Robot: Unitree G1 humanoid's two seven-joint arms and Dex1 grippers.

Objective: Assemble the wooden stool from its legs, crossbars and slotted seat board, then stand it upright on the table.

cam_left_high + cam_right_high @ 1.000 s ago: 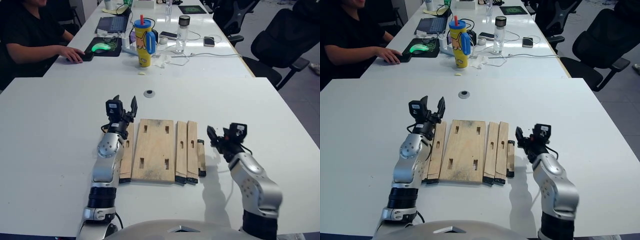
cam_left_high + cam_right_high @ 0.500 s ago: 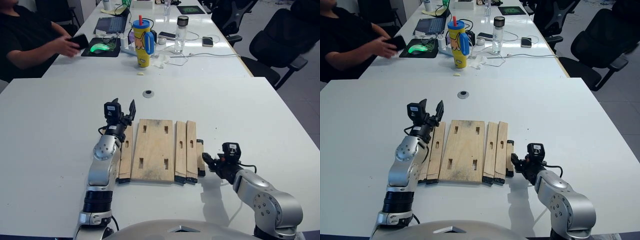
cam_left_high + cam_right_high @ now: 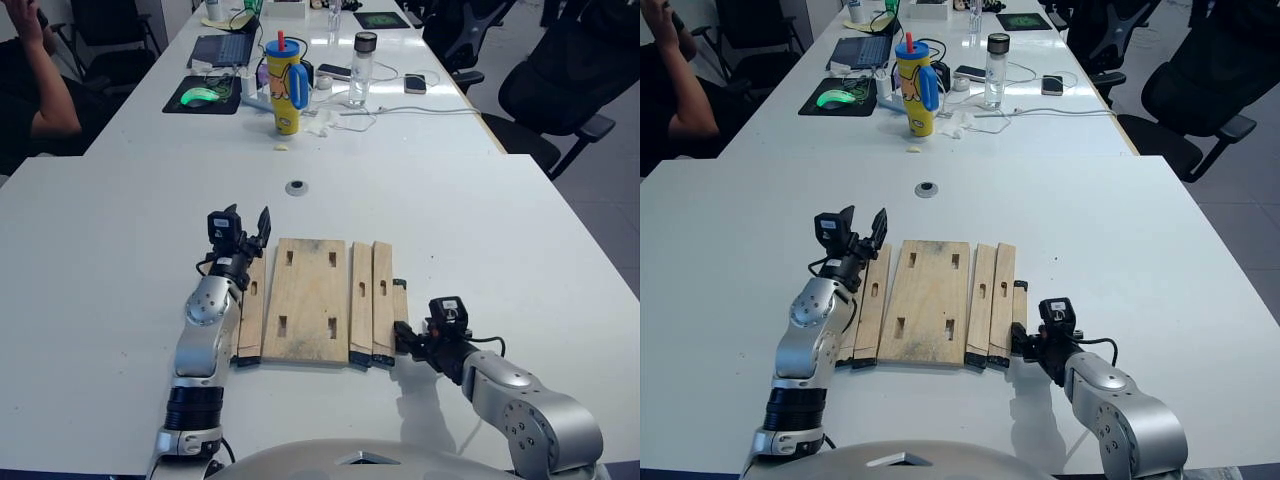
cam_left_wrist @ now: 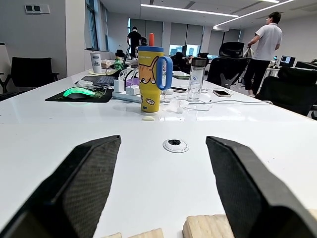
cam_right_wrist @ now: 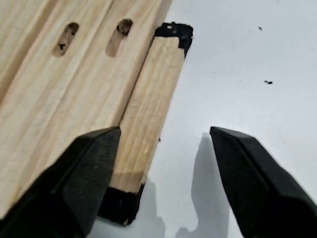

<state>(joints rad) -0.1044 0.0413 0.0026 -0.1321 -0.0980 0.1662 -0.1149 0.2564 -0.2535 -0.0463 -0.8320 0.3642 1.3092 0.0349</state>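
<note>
The slotted seat board (image 3: 308, 298) lies flat mid-table. One slotted plank (image 3: 252, 305) lies along its left side, two more (image 3: 372, 300) along its right. A short bar with black ends (image 3: 401, 315) lies rightmost. My left gripper (image 3: 250, 228) is open, well above the far end of the left plank; the left wrist view shows its fingers (image 4: 74, 188) wide apart over the plank ends (image 4: 218, 229). My right gripper (image 3: 408, 335) is open and low at the near end of the short bar (image 5: 148, 114), which sits beside one finger (image 5: 84, 168).
A round cable grommet (image 3: 297, 187) sits in the table beyond the boards. The farther table holds a yellow tumbler (image 3: 285, 85), a bottle (image 3: 364, 65), a laptop (image 3: 227, 45) and cables. Office chairs (image 3: 570, 90) stand to the right. White tabletop surrounds the boards.
My right gripper has drawn back toward the near edge and dropped to the near end of the short bar. My left gripper has barely shifted.
</note>
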